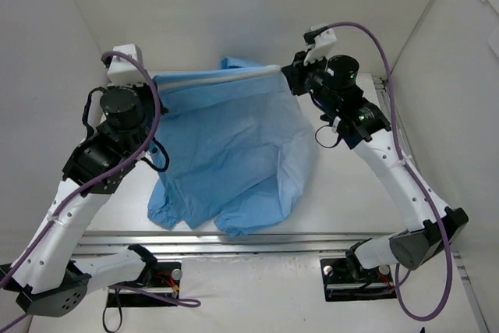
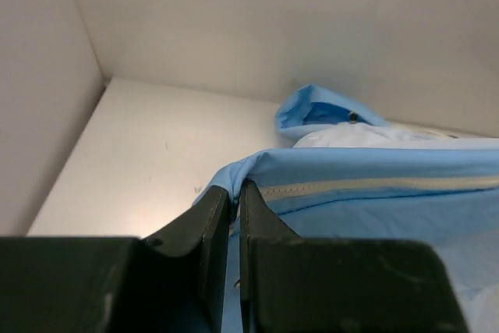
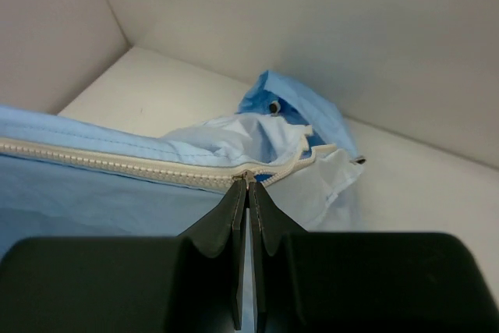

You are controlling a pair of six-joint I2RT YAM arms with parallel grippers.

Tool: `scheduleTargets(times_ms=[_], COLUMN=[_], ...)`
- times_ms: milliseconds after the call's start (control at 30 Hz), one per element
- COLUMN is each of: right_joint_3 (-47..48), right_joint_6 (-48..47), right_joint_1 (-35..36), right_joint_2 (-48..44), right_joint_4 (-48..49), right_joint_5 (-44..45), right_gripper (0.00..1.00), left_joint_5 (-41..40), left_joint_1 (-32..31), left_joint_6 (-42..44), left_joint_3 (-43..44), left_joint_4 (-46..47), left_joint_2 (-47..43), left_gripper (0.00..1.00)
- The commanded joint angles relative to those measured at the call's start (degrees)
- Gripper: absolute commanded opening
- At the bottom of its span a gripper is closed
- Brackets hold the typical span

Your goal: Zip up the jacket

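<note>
The light-blue jacket (image 1: 234, 154) hangs stretched between my two grippers above the table, its white zipper strip (image 1: 218, 78) taut along the top edge. My left gripper (image 1: 156, 83) is shut on the jacket's bottom hem corner (image 2: 234, 179) at the zipper's end. My right gripper (image 1: 287, 74) is shut on the metal zipper pull (image 3: 249, 177). In the right wrist view the teeth are closed to the left of the pull (image 3: 117, 158) and split open to its right (image 3: 300, 163). The hood (image 3: 300, 111) lies on the table beyond.
White walls enclose the table on the left, back and right (image 1: 234, 5). The jacket's lower part and sleeves drape onto the table (image 1: 343, 200) near its front edge. A snap (image 3: 274, 106) shows on the collar.
</note>
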Motion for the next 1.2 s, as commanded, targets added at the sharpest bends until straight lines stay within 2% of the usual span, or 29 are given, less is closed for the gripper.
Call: scheduleTargets(times_ms=[0, 33, 167, 400, 500, 767, 933, 1067, 1167], right_joint_3=[-7.7, -11.3, -18.1, -23.3, -25.0, -24.5, -20.2, -17.2, -17.2], right_joint_6=[0.4, 0.8, 1.0, 1.7, 1.8, 2.7, 2.8, 2.0, 2.6], right_joint_1=[-1.7, -1.7, -2.0, -4.6, -5.5, -10.1, -13.5, -16.8, -18.7], right_joint_2=[-2.0, -2.0, -1.6, 1.8, 3.5, 6.9, 8.4, 9.4, 8.8], right_joint_4=[4.3, 4.3, 5.8, 7.5, 8.3, 9.9, 9.9, 9.7, 9.4], right_joint_5=[0.1, -0.3, -0.2, 2.6, 7.0, 12.2, 13.0, 15.0, 11.4], right_gripper=[0.00, 0.00, 0.00, 0.00, 0.00, 0.00, 0.00, 0.00, 0.00], left_joint_5=[3.6, 6.8, 11.5, 18.5, 20.9, 22.7, 26.9, 28.2, 28.7], left_joint_1=[7.2, 10.2, 16.8, 26.8, 29.8, 37.0, 41.6, 42.7, 43.2], left_joint_6=[-11.3, -15.2, -21.2, -22.6, -22.5, -21.2, -20.9, -21.1, -20.8], left_joint_3=[-8.2, -10.2, -18.0, -26.0, -28.2, -31.5, -32.6, -33.0, -32.7], left_joint_4=[-7.1, -8.2, -12.4, -13.8, -14.4, -17.0, -16.7, -16.3, -16.3], left_joint_2=[-4.3, -4.8, -9.3, -15.0, -16.7, -20.4, -21.1, -21.3, -21.1], left_gripper=[0.00, 0.00, 0.00, 0.00, 0.00, 0.00, 0.00, 0.00, 0.00])
